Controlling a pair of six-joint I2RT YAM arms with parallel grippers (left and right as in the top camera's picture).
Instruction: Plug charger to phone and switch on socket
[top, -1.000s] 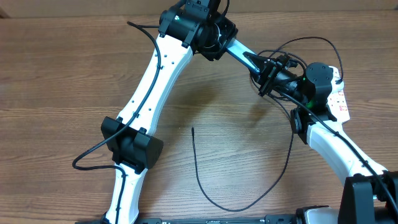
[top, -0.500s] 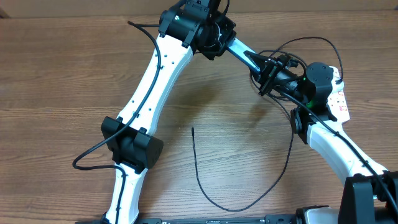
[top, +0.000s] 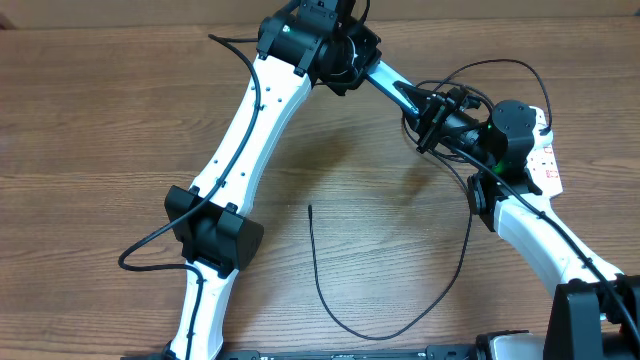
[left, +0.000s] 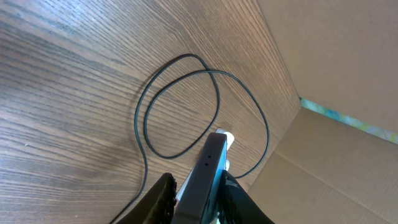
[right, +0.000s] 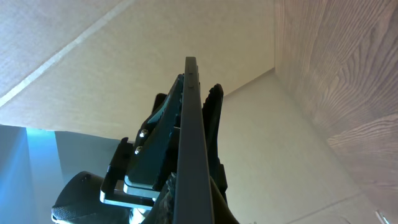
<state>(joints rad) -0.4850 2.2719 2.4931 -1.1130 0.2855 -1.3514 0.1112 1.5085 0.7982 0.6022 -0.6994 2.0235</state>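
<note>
The phone (top: 390, 88) is held edge-on above the table's far side, one end in each gripper. My left gripper (top: 352, 62) is slightly open around its far end and my right gripper (top: 428, 118) is shut on its near end. In the left wrist view the phone (left: 208, 165) stands edge-on between the fingers (left: 199, 199); likewise in the right wrist view (right: 189, 124). The charger (top: 330, 310) lies loose on the table, with its small tip free near the middle. The socket (top: 546, 165) is mostly hidden under my right arm.
A cardboard wall (top: 500, 8) runs along the table's far edge. Loops of black cable (left: 144, 112) lie on the wood below the phone. My left arm (top: 240, 160) stretches diagonally over the table's left half.
</note>
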